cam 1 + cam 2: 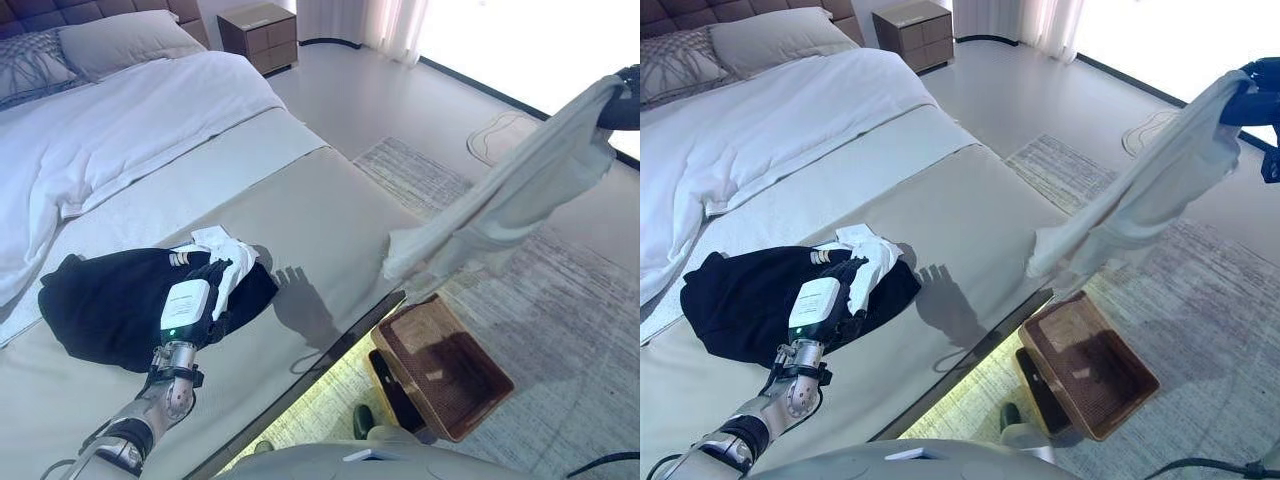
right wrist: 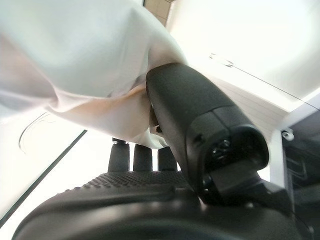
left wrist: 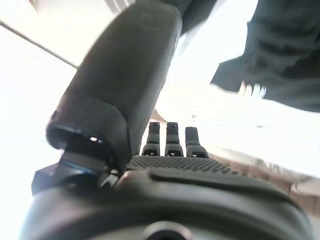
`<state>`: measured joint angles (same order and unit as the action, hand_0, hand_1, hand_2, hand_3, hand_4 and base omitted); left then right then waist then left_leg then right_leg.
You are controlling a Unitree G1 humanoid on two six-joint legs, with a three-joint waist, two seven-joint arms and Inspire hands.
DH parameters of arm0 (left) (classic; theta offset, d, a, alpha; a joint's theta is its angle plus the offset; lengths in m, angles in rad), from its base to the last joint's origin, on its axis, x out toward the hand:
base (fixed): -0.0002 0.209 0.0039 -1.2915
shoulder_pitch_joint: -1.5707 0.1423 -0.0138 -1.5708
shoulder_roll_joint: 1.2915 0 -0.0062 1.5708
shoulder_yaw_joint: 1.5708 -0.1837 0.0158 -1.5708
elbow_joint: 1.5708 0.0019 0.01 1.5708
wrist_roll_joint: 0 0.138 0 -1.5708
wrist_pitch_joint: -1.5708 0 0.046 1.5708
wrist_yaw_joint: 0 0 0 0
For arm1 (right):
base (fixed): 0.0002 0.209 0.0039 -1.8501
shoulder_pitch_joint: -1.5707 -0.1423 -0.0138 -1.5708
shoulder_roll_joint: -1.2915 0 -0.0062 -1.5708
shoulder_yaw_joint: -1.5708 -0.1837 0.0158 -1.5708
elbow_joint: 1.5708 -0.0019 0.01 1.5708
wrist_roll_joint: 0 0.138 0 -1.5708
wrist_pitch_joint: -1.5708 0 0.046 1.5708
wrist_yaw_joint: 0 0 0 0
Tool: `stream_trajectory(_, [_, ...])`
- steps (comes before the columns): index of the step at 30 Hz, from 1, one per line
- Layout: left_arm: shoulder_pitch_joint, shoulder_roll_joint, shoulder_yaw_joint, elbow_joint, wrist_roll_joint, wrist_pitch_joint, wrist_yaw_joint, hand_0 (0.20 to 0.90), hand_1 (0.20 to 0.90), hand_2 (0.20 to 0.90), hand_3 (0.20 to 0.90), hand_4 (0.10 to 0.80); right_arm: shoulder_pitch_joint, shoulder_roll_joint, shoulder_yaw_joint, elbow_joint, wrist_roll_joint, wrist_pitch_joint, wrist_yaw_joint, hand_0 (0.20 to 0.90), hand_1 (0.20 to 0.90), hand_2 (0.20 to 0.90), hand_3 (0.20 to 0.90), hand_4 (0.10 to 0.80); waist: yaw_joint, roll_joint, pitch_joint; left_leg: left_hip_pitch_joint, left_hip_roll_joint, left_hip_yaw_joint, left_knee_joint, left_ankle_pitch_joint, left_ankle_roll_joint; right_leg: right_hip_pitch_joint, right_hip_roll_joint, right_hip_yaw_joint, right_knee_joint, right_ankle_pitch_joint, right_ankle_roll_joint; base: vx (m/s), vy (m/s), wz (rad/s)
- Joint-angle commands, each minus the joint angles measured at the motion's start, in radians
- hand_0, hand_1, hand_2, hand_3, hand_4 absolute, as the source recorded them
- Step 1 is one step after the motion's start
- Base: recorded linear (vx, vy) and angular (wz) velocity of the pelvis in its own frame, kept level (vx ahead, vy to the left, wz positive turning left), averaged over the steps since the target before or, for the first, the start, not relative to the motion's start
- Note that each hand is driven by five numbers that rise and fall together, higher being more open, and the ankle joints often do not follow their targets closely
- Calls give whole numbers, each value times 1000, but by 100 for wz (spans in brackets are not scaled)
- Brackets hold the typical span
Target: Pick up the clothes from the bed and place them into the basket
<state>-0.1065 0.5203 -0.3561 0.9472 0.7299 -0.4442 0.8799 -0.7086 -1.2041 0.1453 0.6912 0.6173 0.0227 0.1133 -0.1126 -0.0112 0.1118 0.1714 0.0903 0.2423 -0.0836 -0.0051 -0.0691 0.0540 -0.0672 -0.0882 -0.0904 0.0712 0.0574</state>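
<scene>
My right hand [image 1: 624,103] is up at the far right and shut on a long white garment [image 1: 510,200]. The garment hangs down over the floor, its lower end above and left of the brown wicker basket [image 1: 440,365], which stands on the rug beside the bed [image 1: 330,200]. The right wrist view shows the thumb [image 2: 200,125] pressing the white cloth [image 2: 85,65] against the fingers. My left hand [image 1: 195,300] is open and is above a black garment [image 1: 100,305] on the bed. A small white garment [image 1: 228,252] lies on the black one's right edge.
A white duvet [image 1: 130,130] and pillows [image 1: 120,40] cover the bed's far part. A brown nightstand [image 1: 260,35] stands at the back. A grey patterned rug [image 1: 560,300] lies under the basket, and a small round mat [image 1: 500,135] lies beyond it.
</scene>
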Motion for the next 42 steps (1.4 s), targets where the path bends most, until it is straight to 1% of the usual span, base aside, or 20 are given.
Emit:
stream_trajectory(1, [-56,113,26,-64,-2,-77,73,900,900,900,900,800,-83,-67,-126,-87,63,-172,-61,300,300,300,200,100,15,-53,-62,-49,-2,-36,27,-34,3,-16,-15,-9,85,-68,37,-41,-23,-1])
stream_trajectory(4, [-58,109,28,-55,-19,-103,48,900,900,900,900,800,-24,-68,-177,-122,54,-180,-71,300,300,300,200,100,1,-48,-61,-47,-2,-33,19,-31,3,-22,-12,-3,91,-68,39,-32,-18,-4])
stream_trajectory(7, [-58,99,29,-34,-70,-120,17,900,900,900,900,800,34,-65,-222,-138,34,-175,-68,300,300,300,200,100,-11,-45,-63,-43,-2,-31,12,-29,3,-25,-9,4,91,-67,41,-12,-12,-7])
stream_trajectory(11, [-60,82,31,-10,-75,-131,3,900,900,900,900,800,71,-60,-257,-131,54,-169,-53,300,300,300,200,100,-22,-44,-67,-42,-1,-24,9,-30,3,-28,-4,12,89,-65,43,-4,-27,-9])
stream_trajectory(18, [-62,77,44,-3,-70,-151,-3,900,900,900,900,800,171,-34,-310,-133,31,-121,66,300,300,300,200,100,-42,-38,-61,-45,1,-7,12,-27,1,-43,3,25,97,-64,44,-15,-16,-3])
stream_trajectory(22, [-62,78,48,-10,-58,-150,-15,900,900,900,900,800,241,4,-327,-150,10,-93,126,300,300,300,200,100,-52,-36,-60,-44,4,2,12,-27,1,-47,6,29,99,-64,43,4,-2,-2])
stream_trajectory(23, [-62,78,49,-15,-62,-145,-21,900,900,900,900,800,267,18,-334,-153,3,-71,152,300,300,300,200,100,-56,-35,-60,-43,5,4,12,-28,1,-48,7,31,100,-63,43,4,-10,-9])
stream_trajectory(27, [-80,82,52,-26,-76,-126,-48,900,900,900,900,800,338,80,-345,-165,-46,-45,203,300,300,300,200,100,-65,-33,-52,-44,6,13,16,-28,2,-58,10,37,108,-63,43,-7,-10,-9])
stream_trajectory(31, [-93,79,55,-29,-88,-116,-52,900,900,900,900,800,386,136,-336,-153,-97,-32,201,300,300,300,200,100,-72,-30,-45,-45,8,21,17,-29,2,-63,10,41,107,-59,44,-5,-2,-1])
stream_trajectory(35, [-96,74,57,-36,-90,-105,-58,900,900,900,900,800,446,198,-336,-138,-104,-23,198,300,300,300,200,100,-82,-25,-42,-41,10,31,13,-30,4,-64,11,46,105,-57,45,4,-4,-2])
stream_trajectory(40, [-105,76,52,-54,-114,-88,-86,900,900,900,900,800,499,262,-336,-74,-147,-51,189,300,300,300,200,100,-84,-21,-37,-38,10,35,14,-29,5,-65,10,49,103,-51,49,0,0,0])
stream_trajectory(42, [-110,71,47,-47,-117,-90,-82,900,900,900,900,800,501,275,-338,-32,-144,-46,196,300,300,300,200,100,-84,-19,-36,-36,10,38,13,-30,6,-65,10,49,102,-50,50,0,0,0])
